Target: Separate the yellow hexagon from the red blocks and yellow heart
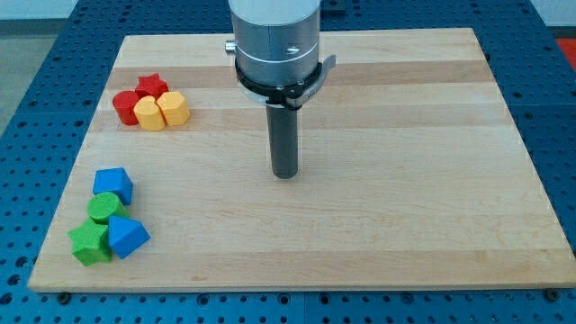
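Observation:
The yellow hexagon (pixel 174 109) lies at the view's upper left, at the right end of a tight cluster. It touches the yellow heart (pixel 148 114) on its left. A red star (pixel 152 85) sits just above them and a red round block (pixel 125 106) is at the cluster's left. My tip (pixel 285 175) stands near the board's middle, well to the right of and a little below the cluster, touching no block.
A second group lies at the view's lower left: a blue cube (pixel 113 184), a green round block (pixel 107 208), a green star (pixel 90 243) and a blue triangular block (pixel 128 237). The wooden board (pixel 405 198) ends at blue table edges.

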Tool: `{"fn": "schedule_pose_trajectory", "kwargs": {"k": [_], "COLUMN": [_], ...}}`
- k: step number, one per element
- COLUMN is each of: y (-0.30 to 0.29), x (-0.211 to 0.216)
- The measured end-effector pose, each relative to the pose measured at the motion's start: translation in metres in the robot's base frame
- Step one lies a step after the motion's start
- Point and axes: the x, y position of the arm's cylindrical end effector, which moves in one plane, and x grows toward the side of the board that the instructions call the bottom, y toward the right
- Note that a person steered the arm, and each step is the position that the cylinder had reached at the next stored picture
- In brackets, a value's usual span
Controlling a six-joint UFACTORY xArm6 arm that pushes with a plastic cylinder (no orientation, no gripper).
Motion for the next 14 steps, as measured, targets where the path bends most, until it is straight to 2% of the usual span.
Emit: {"fn": "schedule_pose_trajectory", "kwargs": {"k": [2, 3, 4, 5, 6, 7, 10, 11, 12, 13, 14], "y": [0.000, -0.026, -0.114, -0.116, -0.144, -0.164, -0.230, -0.234, -0.217, -0.208, -0.169], "x": [0.002, 0.002, 0.004, 0.005, -0.023, -0.034, -0.040, -0.048, -0.076, -0.078, -0.093]}}
